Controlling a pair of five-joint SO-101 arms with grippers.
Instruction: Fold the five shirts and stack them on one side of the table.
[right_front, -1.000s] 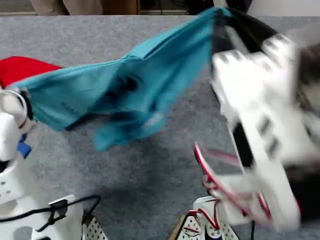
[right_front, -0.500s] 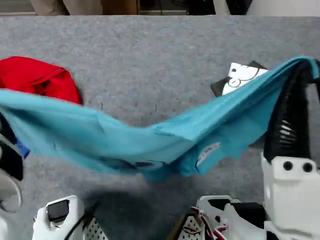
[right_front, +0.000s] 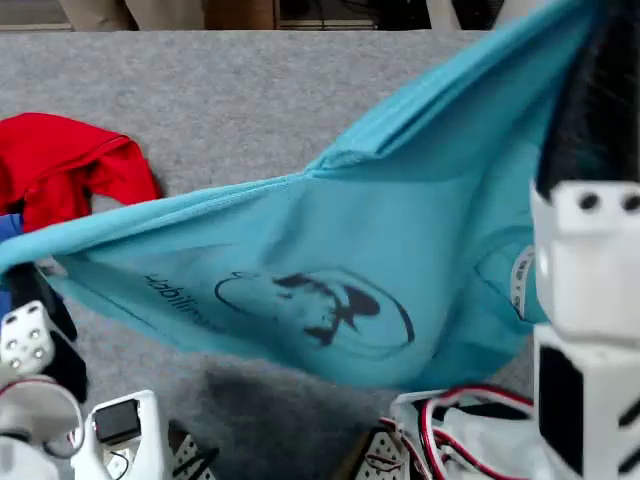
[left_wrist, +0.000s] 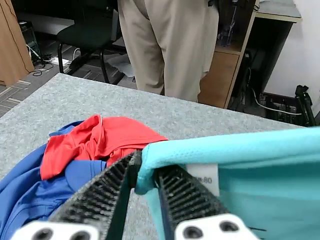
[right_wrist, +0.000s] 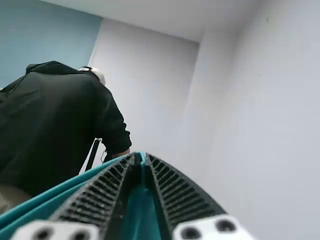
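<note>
A teal shirt (right_front: 340, 270) with a dark round print hangs stretched in the air between my two arms, above the grey table (right_front: 250, 100). My left gripper (left_wrist: 142, 167) is shut on one corner of the teal shirt (left_wrist: 240, 170), low at the left of the high view. My right gripper (right_wrist: 140, 162) is shut on the opposite corner of the teal shirt (right_wrist: 45, 205), raised high at the right and tilted up toward the ceiling. A crumpled red shirt (right_front: 60, 165) lies at the table's left, on top of a blue shirt (left_wrist: 30, 200).
The arm bases (right_front: 120, 435) stand along the near edge of the table. The white body of the right arm (right_front: 585, 330) fills the right side of the high view. The far middle of the table is bare grey felt.
The right gripper has lifted its corner of the teal shirt much higher, spreading the shirt so its print faces the high camera. The black-and-white thing on the table is now hidden behind it.
</note>
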